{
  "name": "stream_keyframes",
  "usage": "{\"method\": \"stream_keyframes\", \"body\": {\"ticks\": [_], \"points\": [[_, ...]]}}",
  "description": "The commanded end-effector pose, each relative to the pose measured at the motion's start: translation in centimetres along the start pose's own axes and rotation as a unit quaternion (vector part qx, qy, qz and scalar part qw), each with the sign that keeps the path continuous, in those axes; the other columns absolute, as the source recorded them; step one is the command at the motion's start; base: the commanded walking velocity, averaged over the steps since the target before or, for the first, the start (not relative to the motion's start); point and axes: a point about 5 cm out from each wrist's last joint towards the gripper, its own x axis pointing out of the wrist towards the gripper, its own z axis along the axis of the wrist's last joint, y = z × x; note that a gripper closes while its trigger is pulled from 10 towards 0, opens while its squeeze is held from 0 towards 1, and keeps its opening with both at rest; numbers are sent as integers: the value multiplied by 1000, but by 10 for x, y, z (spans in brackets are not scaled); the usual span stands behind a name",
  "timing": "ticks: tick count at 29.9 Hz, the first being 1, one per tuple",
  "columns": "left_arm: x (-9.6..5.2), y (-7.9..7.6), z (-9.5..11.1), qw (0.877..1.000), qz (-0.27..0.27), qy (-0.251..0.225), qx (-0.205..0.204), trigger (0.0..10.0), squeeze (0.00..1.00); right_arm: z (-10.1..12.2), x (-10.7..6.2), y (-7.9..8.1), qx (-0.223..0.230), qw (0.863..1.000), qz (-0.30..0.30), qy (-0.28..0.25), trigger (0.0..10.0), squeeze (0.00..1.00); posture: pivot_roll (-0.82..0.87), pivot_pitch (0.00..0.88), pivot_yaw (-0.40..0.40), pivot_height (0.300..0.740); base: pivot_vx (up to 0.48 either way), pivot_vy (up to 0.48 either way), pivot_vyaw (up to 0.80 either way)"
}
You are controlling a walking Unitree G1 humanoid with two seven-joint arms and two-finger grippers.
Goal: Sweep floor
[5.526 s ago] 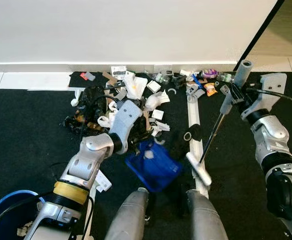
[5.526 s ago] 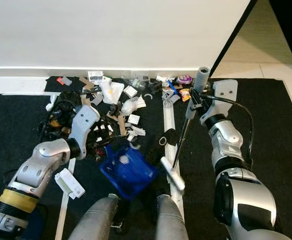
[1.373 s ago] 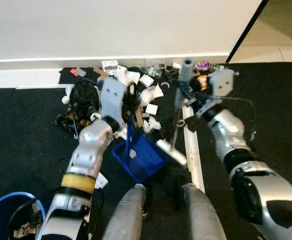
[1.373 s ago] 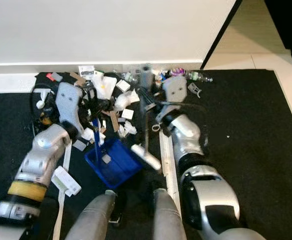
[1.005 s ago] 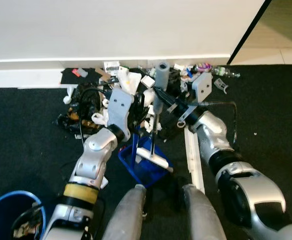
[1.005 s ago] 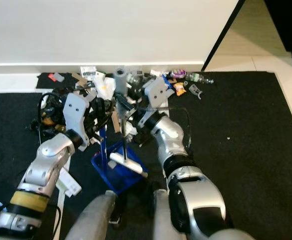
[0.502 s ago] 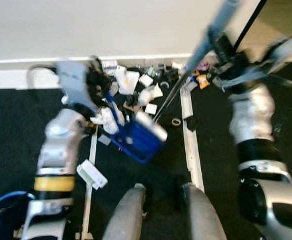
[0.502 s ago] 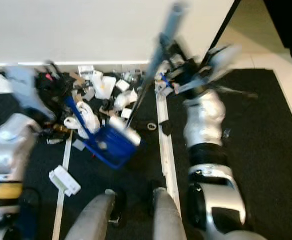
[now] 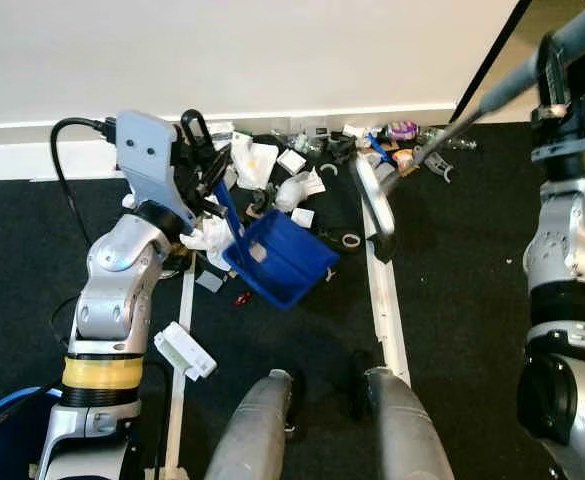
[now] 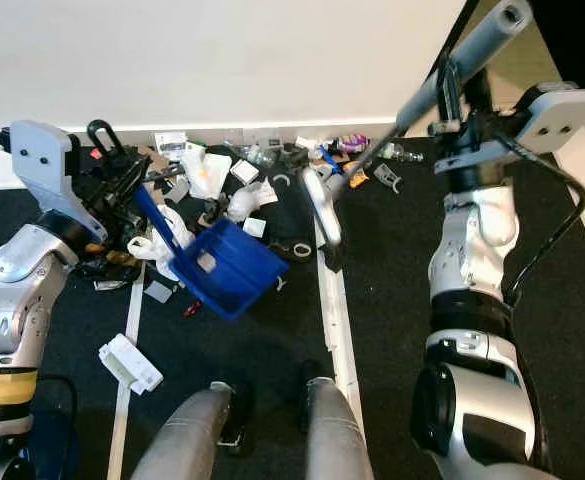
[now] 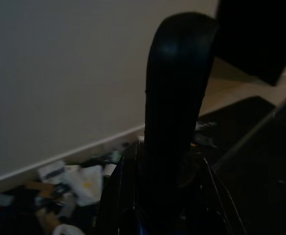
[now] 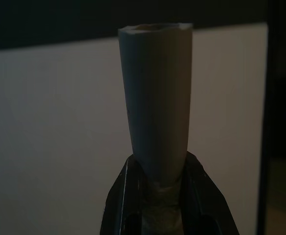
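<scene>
Blue plastic dustpan [image 10: 230,266] tilted, raised off black carpet [image 10: 392,300], open mouth away from wall. Grey-handled broom [image 10: 442,75] slanting down from upper right, pale head [image 10: 317,207] beside white floor strip [image 10: 334,310]. Scattered paper and wrapper litter [image 10: 234,180] heaped along white skirting board [image 10: 272,127].

You are looking along the right gripper [image 12: 157,196], whose two black fingers [image 12: 118,205] are clamping the grey broom handle [image 12: 156,103], its hollow end standing up against a pale wall [image 12: 55,137] under a dark band.
</scene>
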Motion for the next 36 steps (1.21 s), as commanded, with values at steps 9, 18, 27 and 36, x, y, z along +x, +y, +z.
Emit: {"method": "stream_keyframes", "body": {"ticks": [9, 18, 27, 36], "points": [[-15, -22, -5, 994, -106, 25, 15, 10000, 0, -31, -18, 2, -6, 998, -5, 66, 10000, 0, 56, 220, 8, 740, 0, 0, 0], [-25, -59, -70, 983, -145, 107, 10, 10000, 0, -30, -15, 0, -12, 997, -9, 72, 10000, 0, 35, 224, -2, 740, 0, 0, 0], [-15, -55, -98, 985, -104, 139, 17, 10000, 24, -25, -14, -5, -19, 998, -15, 64, 10000, 0, 25, 232, 4, 740, 0, 0, 0], [0, -44, -85, 991, -74, 96, 50, 10000, 290, -31, -18, -2, -14, 997, -15, 68, 10000, 0, 31, 232, 10, 740, 0, 0, 0]]}}
